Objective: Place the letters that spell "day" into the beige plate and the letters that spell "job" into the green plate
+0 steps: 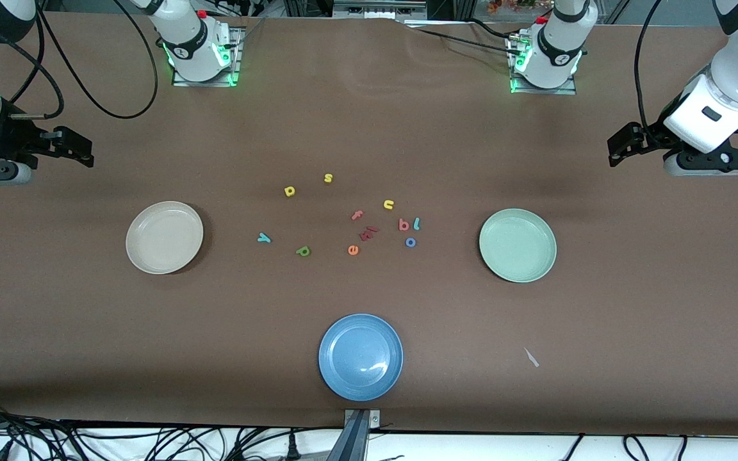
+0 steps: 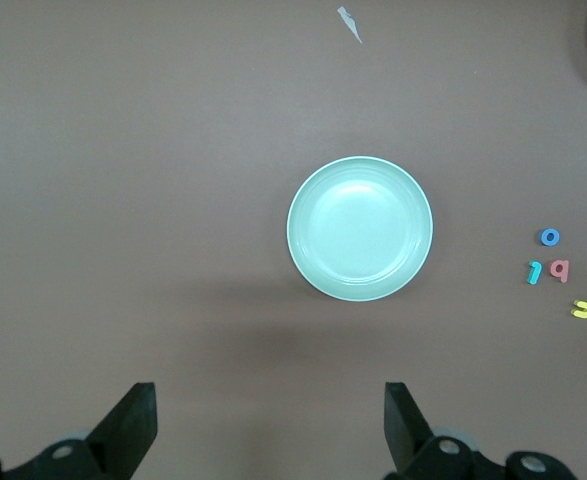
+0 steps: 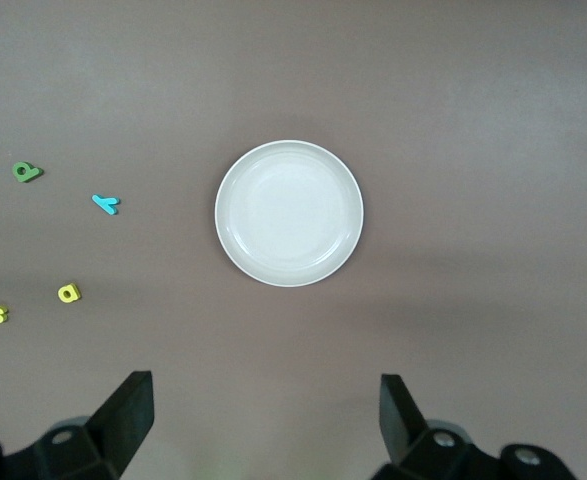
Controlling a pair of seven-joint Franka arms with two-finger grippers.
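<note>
The beige plate (image 1: pixel 164 237) (image 3: pixel 289 213) lies bare toward the right arm's end, the green plate (image 1: pixel 517 245) (image 2: pixel 360 228) bare toward the left arm's end. Between them on the table lie the yellow a (image 1: pixel 289 191), green d (image 1: pixel 303 251) and teal y (image 1: pixel 264 238), and closer to the green plate the light-blue j (image 1: pixel 416 223), blue o (image 1: pixel 410 242) and salmon b (image 1: pixel 403 225). My right gripper (image 1: pixel 74 146) (image 3: pixel 266 410) hangs open high beside the beige plate. My left gripper (image 1: pixel 622 146) (image 2: pixel 271 415) hangs open high beside the green plate. Neither holds anything.
A blue plate (image 1: pixel 360 356) sits near the front edge. Other letters lie among the task's ones: yellow s (image 1: pixel 328 178), yellow u (image 1: pixel 388 205), pink f (image 1: pixel 357 215), a reddish letter (image 1: pixel 369 232), orange e (image 1: pixel 353 250). A small pale scrap (image 1: pixel 531 357) lies nearer the front camera than the green plate.
</note>
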